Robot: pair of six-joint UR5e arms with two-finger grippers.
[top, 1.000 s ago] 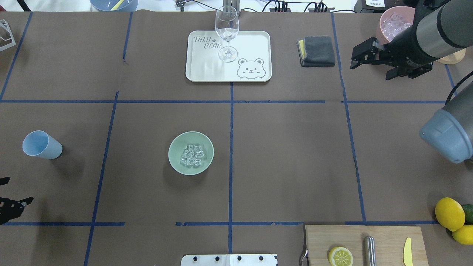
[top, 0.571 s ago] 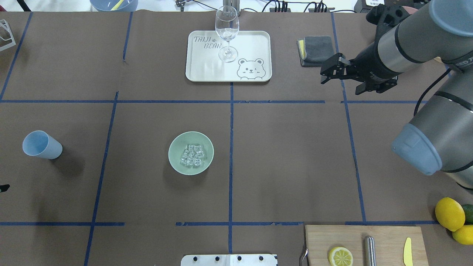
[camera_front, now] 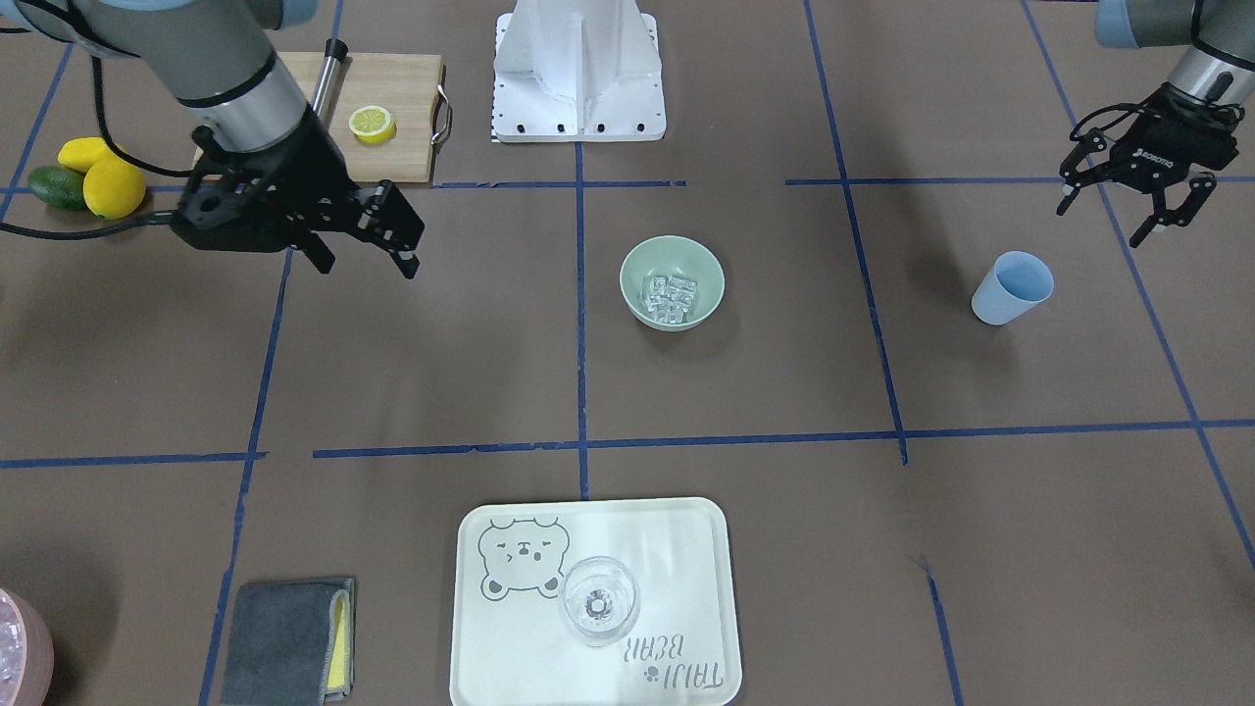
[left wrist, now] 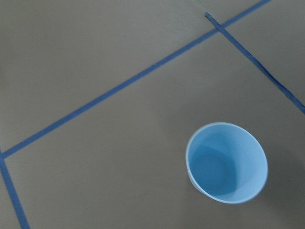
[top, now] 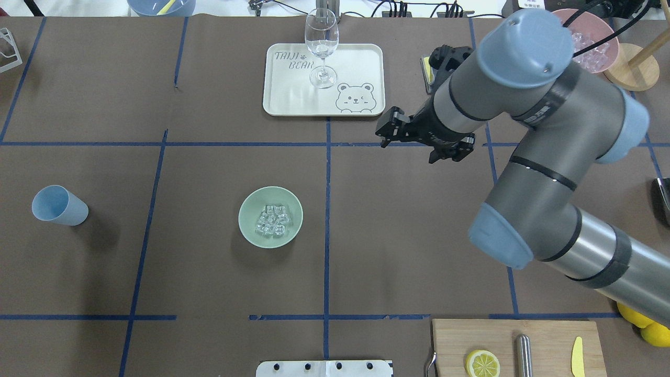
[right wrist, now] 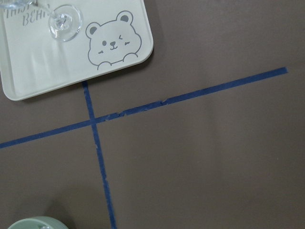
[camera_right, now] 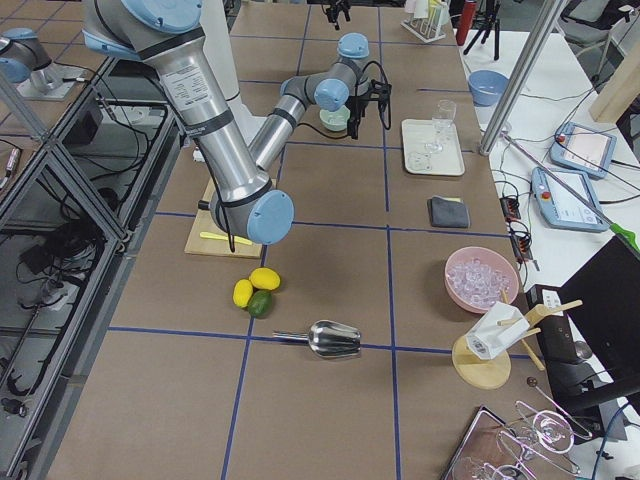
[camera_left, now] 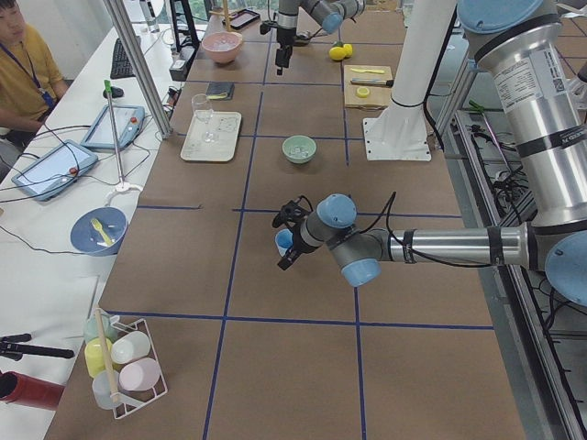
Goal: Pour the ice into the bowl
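Now left gripper (camera_front: 1100,226) and right gripper (camera_front: 370,267) are hanging wide open, holding nothing; right arm (top: 523,104) is covering the cloth (camera_front: 279,637) overhead.

Overhead view: the right arm (top: 523,104) covers nearly all of the grey cloth (top: 426,70), part of the pink container (top: 611,47) and part of the lemons (top: 655,334). The cutting board (top: 549,335) is cut by the bottom edge. Right wrist view: the bowl (right wrist: 34,223) shows only as a sliver of rim at the bottom edge. The tray (right wrist: 57,71) is cut at top and left, and the wine glass (right wrist: 64,22) shows its foot, stem and a bit of its bowl. Left side view: the left tool (camera_left: 279,243) hides part of the blue cup (camera_left: 285,240). The ice (camera_front: 670,294) in the pink container can be seen in the right side view. Right side view: the right arm overlaps the bowl.
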